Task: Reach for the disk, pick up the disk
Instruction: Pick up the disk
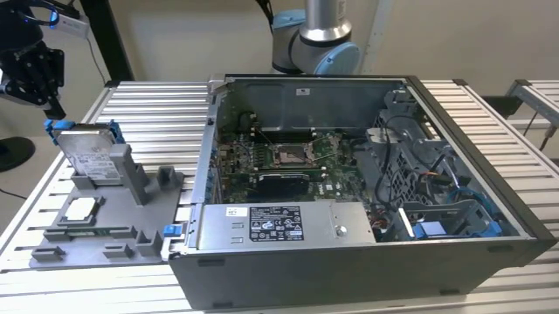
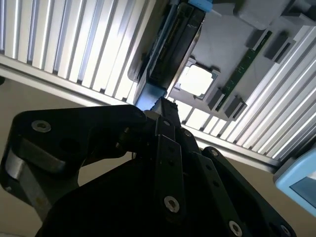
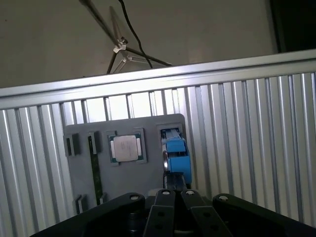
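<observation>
The disk (image 1: 88, 157) is a silver-grey drive with a white label in a blue bracket. It stands on edge, slightly tilted, in a slot of the grey fixture (image 1: 96, 245) at the exterior view's left. My black gripper (image 1: 55, 112) hangs just above its upper corner, fingers shut together, tips at the blue bracket. In the second wrist view the gripper (image 2: 161, 103) ends right at the bracket, with the disk (image 2: 175, 44) running away edge-on. In the first wrist view the gripper (image 3: 174, 191) sits against the disk's blue end (image 3: 175, 153).
A small square silver chip (image 1: 80, 209) lies in the fixture beside the disk, also seen as the chip (image 3: 127, 148). A green memory stick (image 2: 247, 61) lies in another slot. An open computer case (image 1: 349, 196) fills the ribbed table's middle, with the arm's base (image 1: 315, 39) behind it.
</observation>
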You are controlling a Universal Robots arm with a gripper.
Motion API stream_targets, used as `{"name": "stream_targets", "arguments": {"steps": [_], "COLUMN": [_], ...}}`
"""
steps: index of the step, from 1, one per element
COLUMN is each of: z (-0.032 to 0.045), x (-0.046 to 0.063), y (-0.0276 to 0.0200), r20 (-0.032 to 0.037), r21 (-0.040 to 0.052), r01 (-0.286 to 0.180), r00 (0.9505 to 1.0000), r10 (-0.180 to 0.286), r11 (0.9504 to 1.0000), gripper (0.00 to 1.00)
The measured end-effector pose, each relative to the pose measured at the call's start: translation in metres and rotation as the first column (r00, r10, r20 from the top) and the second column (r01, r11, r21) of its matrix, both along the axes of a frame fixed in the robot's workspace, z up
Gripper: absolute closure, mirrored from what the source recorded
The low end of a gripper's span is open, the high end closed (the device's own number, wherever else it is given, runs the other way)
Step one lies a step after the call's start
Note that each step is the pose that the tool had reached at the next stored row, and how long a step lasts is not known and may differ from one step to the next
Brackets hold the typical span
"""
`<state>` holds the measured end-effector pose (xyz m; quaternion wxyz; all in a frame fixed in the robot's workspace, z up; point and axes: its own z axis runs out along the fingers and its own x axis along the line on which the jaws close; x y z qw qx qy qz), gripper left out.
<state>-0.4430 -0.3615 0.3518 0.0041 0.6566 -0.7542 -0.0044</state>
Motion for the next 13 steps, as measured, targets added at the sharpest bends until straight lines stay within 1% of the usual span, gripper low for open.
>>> {"name": "stream_targets", "arguments": {"steps": [1, 13], "z": [0.0, -0.0001], "x": [0.0, -0.0001], "y": [0.0, 0.0], "r20": [0.0, 0.0001], "r21": [0.0, 0.0001], "r01": [0.0, 0.0], "r00": [1.0, 1.0], "r10": [0.0, 0.0], "r11": [1.0, 1.0], "gripper": [0.0, 0.0]}}
